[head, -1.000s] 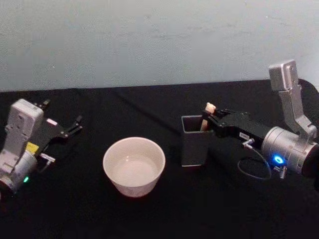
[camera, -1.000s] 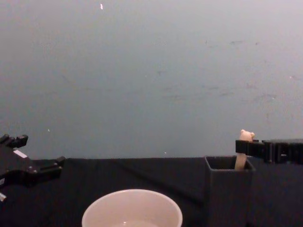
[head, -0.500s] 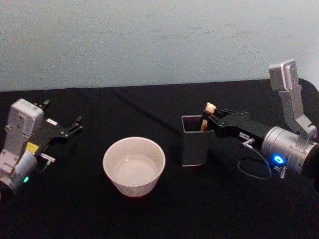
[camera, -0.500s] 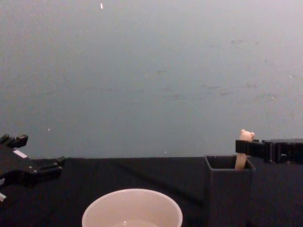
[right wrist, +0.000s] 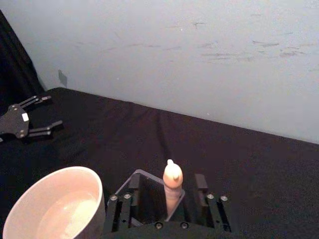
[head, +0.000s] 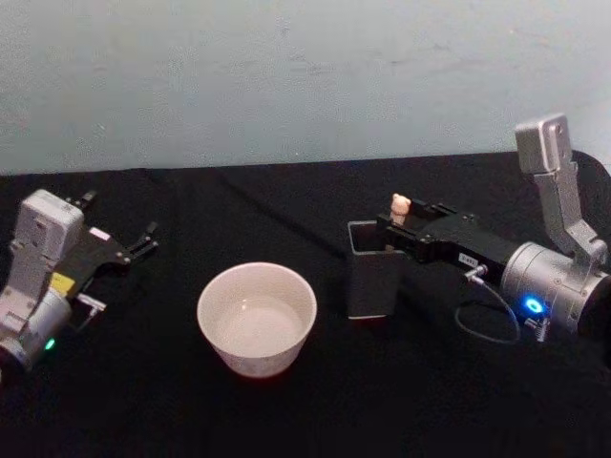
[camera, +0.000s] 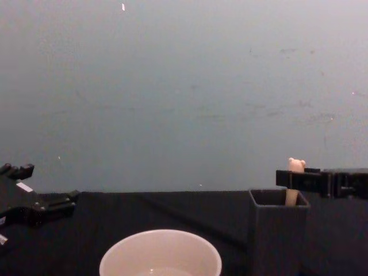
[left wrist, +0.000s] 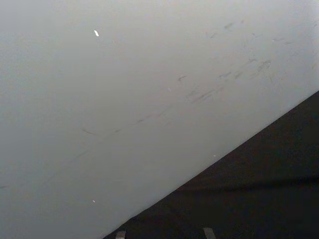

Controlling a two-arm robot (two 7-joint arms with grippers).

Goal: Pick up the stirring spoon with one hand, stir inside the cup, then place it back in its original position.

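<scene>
Head view. The right gripper (head: 393, 229), on a silver wrist with a blue ring light, reached in from 3 o'clock and hung over the open top of the dark grey holder (head: 370, 282). Its fingers were opening around the beige handle of the spoon (head: 400, 206), just under the small bear head; the spoon stood upright with its lower part hidden inside the holder. The cream cup (head: 256, 318) sat on the black table (head: 315, 410) at 9 o'clock from the holder, just beside it and not touching.

Chest view. The right gripper (camera: 293, 180) entered level from the right edge, and the spoon (camera: 295, 172) rose above the holder (camera: 277, 230), the bear head standing above the fingers. The cup (camera: 160, 259) lay at 9 o'clock from the holder.

Right wrist view. The spoon (right wrist: 172, 185) stood between the two fingers, above the holder (right wrist: 142, 194), with the cup (right wrist: 52, 206) alongside.

The left gripper (head: 129, 250) rested near the table's 9 o'clock edge, well apart from the cup, fingers spread wide; it also appeared in the chest view (camera: 40, 192) and, far off, in the right wrist view (right wrist: 39, 115).
</scene>
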